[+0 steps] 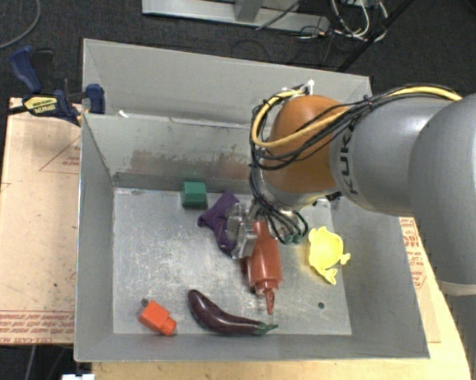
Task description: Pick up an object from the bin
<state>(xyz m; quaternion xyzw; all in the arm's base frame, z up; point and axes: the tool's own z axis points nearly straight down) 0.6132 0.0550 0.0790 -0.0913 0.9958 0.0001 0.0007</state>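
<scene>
Red bottle (263,266) near centre of bin (150,244), nozzle toward front edge. Gripper (241,235) low at its left, between it and purple toy (219,212); opening impossible to tell. Eggplant (223,314) along front edge.

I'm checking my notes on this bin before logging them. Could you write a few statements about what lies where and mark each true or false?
1. A green block lies close to the bin's back wall. True.
2. The dark purple eggplant lies at the back, next to the green block. False: it lies near the front edge.
3. A yellow thing lies to the view's right of the red bottle. True.
4. The small orange piece lies in the front right corner. False: it lies front left, beside the eggplant.
5. The gripper is over the bin's middle, next to the red bottle and a purple thing. True.
</scene>
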